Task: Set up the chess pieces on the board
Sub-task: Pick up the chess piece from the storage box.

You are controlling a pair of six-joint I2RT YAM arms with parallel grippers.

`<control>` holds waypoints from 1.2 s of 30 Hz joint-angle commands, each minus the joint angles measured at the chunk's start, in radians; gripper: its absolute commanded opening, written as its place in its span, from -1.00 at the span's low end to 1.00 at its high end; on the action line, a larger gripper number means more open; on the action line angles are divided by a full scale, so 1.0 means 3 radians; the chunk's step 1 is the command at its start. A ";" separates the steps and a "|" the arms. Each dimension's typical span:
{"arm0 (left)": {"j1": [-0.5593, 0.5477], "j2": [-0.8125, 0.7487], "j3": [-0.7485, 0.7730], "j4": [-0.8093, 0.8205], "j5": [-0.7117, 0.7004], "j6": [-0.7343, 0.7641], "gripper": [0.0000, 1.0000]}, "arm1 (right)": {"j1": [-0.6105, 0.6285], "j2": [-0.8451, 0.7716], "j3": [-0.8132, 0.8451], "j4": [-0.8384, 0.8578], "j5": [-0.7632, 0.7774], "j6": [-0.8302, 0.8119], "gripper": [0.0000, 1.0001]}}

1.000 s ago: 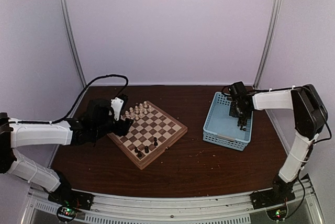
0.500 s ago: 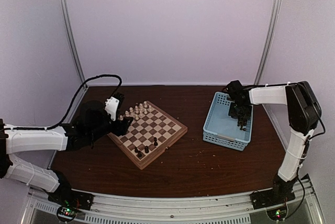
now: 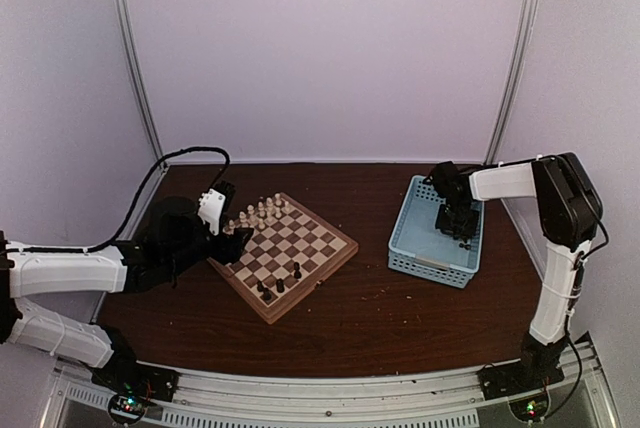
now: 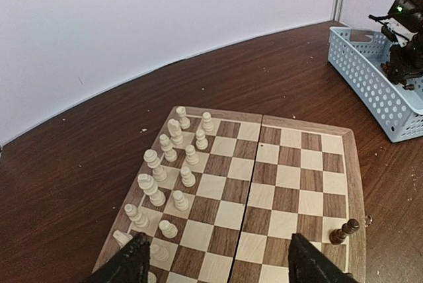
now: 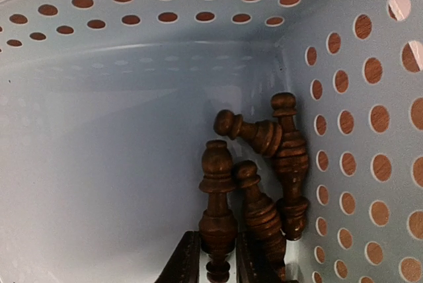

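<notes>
Left tool point(image 4: 218, 268) hangs wide open and holds nothing, over the board point(image 4: 291, 177) edge by the cream pieces point(image 4: 190, 155). That board lies cornerwise, left of centre on the worktop point(image 3: 400, 318). Well to its right, inside the basket point(image 3: 425, 258), the right tool point(image 5: 217, 256) is narrowed on the base of a dark piece point(image 5: 217, 184). Its long axis runs straight out from the fingers, head away. Other dark pieces point(image 5: 261, 136) lie just beside it in the corner.
</notes>
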 commanded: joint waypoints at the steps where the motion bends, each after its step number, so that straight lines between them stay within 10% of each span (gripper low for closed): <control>1: -0.0012 -0.0049 -0.0024 0.0235 0.0058 -0.0020 0.44 | -0.0029 0.0030 0.0055 0.0055 -0.0184 0.0075 -0.56; 18: -0.0012 0.0138 0.0103 0.0129 0.0150 -0.0012 0.43 | -0.0041 -0.0639 -0.0172 0.0356 -0.0492 -0.0416 -0.67; 36: -0.0012 0.0194 0.0158 0.0063 0.0525 0.0170 0.42 | -0.0038 -0.1402 -0.0899 0.1536 -0.2249 -0.1183 -0.62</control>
